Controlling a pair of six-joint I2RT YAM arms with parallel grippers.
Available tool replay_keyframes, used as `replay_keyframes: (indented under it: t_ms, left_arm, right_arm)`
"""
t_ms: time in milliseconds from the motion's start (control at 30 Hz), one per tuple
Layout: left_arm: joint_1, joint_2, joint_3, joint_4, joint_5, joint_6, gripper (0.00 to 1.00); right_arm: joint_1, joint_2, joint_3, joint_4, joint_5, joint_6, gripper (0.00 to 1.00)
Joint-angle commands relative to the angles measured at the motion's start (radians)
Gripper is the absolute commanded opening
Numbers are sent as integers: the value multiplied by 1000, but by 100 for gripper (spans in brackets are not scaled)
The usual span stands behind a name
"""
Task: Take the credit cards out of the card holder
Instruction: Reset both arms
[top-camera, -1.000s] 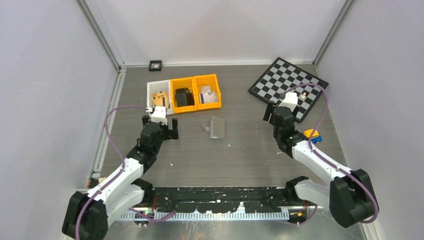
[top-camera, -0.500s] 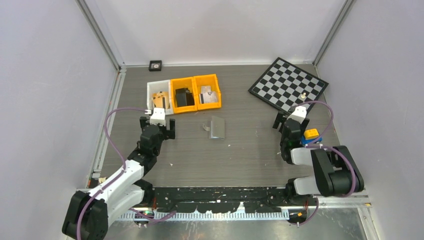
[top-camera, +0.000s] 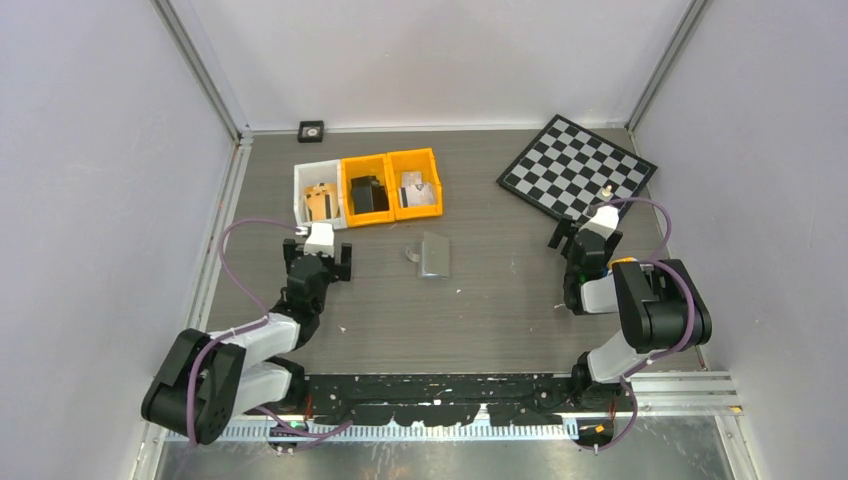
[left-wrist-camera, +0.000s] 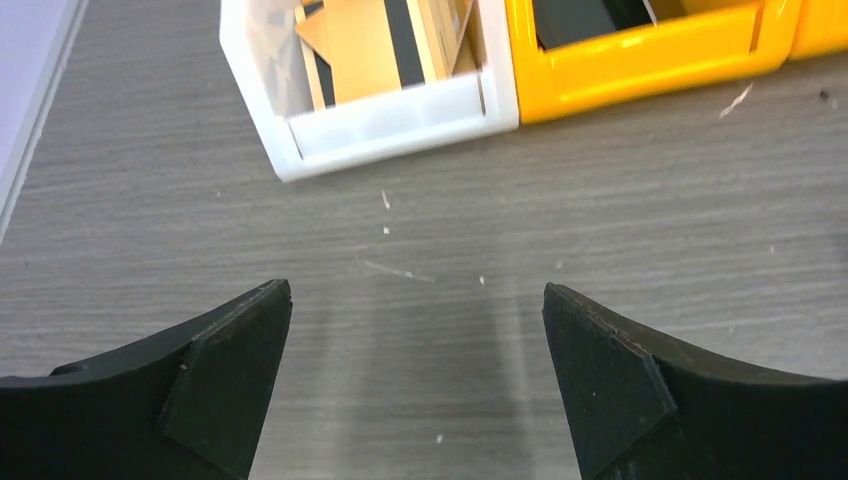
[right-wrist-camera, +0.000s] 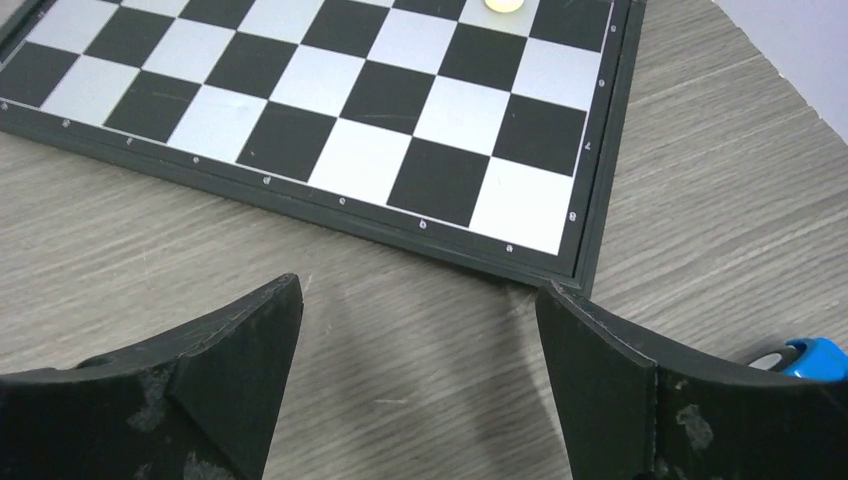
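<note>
The card holder (top-camera: 435, 256), a small flat silver-grey case with a tab on its left end, lies on the table between the two arms. No credit cards show; whether any sit inside the holder is hidden. My left gripper (top-camera: 318, 252) (left-wrist-camera: 416, 290) is open over bare table, left of the holder and just in front of the white bin (left-wrist-camera: 380, 115). My right gripper (top-camera: 580, 236) (right-wrist-camera: 420, 285) is open over bare table, far right of the holder, at the near corner of the chessboard (right-wrist-camera: 330, 90). Nothing lies between either pair of fingers.
A white bin (top-camera: 302, 195) holding tan flat pieces and two orange bins (top-camera: 390, 160) stand in a row behind the holder. The chessboard (top-camera: 577, 168) carries a small pale piece (top-camera: 606, 189). A blue-and-orange object (right-wrist-camera: 815, 355) lies by the right gripper. A small black square (top-camera: 311, 129) sits at the back wall.
Both grippers have come down toward the table. The right gripper came down further, still by the near corner of the chessboard. The left gripper slid slightly nearer.
</note>
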Motion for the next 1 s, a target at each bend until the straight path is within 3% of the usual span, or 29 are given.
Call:
replay_keyframes:
  t_ms: [0, 67, 167, 267, 433, 567, 800, 900, 967]
  left_arm:
    - [57, 54, -5, 260, 76, 13, 99]
    - [98, 94, 2, 301, 116, 1, 98]
    - [148, 91, 65, 166, 182, -48, 97]
    - [188, 102, 74, 160, 219, -73, 96]
    - [194, 70, 20, 231, 194, -13, 95]
    - [195, 123, 62, 219, 227, 43, 94]
    - [257, 436, 49, 590, 379, 71, 98]
    - [258, 362, 113, 351, 355, 54, 97]
    - [258, 405, 99, 454, 344, 57, 100]
  right_arm:
    - [-4, -19, 47, -2, 43, 30, 92]
    - [-6, -14, 48, 1, 57, 35, 92]
    - [-6, -14, 53, -4, 53, 33, 92]
    - [-7, -14, 52, -5, 53, 33, 92]
    - [-6, -14, 52, -5, 52, 33, 92]
    - [-6, -14, 53, -5, 53, 33, 93]
    - [-5, -14, 52, -5, 54, 33, 94]
    - [-5, -12, 53, -6, 52, 31, 94]
    - [-5, -12, 54, -7, 53, 32, 94]
